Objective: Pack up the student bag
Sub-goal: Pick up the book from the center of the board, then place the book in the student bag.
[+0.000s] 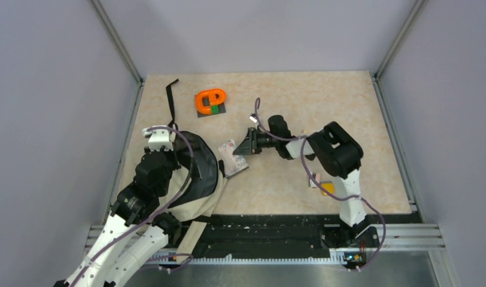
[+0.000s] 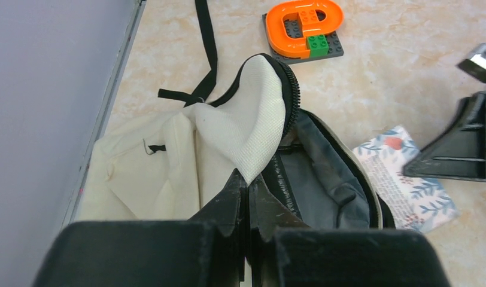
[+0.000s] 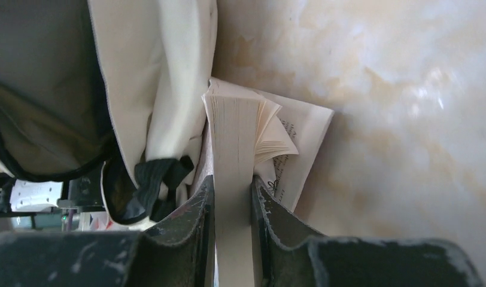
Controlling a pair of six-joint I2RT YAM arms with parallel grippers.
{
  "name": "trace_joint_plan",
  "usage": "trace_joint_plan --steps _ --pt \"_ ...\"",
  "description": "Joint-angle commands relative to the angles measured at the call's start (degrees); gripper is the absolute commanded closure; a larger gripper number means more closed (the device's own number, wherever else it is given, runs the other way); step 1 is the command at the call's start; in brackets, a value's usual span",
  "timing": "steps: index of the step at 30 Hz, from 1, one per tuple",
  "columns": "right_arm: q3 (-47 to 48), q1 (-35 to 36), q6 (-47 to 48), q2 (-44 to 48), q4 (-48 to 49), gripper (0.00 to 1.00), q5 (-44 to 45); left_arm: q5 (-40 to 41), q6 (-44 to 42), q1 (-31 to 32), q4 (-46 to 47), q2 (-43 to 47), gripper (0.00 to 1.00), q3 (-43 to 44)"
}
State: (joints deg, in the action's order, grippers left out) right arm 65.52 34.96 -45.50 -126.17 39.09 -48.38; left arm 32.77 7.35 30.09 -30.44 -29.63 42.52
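While left hand (image 2: 248, 186) pinches bag (image 2: 252, 119) flap up so mouth gapes, right hand (image 3: 231, 200) clamps book (image 3: 231, 125) beside opening.

The student bag (image 2: 169, 173) is cream-beige outside, paler and mesh-woven on its raised flap, with black straps (image 2: 207, 48), a black zipper (image 2: 291, 95) and a dark grey lining (image 2: 324, 173). The booklet (image 2: 408, 179) has a white cover printed with blue leaves and a red-orange fruit, plus lines of dark text; its pages are off-white. The toy is three colours: an orange loop (image 2: 275, 27), a green brick (image 2: 317, 43) and a dark grey studded baseplate (image 2: 335, 51). The counter (image 1: 324, 101) is beige, marbled with whitish clouding. A small item (image 1: 328, 188) shows yellow. The cables (image 1: 257, 113) are purple.
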Motion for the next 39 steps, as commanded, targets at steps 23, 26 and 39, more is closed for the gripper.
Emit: trace_joint_plan --steps 23,26,39 --pt "-24.19 -8.90 3.21 61.29 -5.48 1.00 25.90 -1.39 0.43 -0.08 5.64 1.77 1.00 0.50" --pt "-25.25 -7.24 0.39 60.14 -0.68 1.00 24.28 -1.40 0.45 -0.07 5.64 1.68 1.00 0.41" --pt "-20.87 9.83 0.66 45.86 12.06 1.00 26.57 -1.31 0.38 -0.08 5.69 0.97 1.00 0.35"
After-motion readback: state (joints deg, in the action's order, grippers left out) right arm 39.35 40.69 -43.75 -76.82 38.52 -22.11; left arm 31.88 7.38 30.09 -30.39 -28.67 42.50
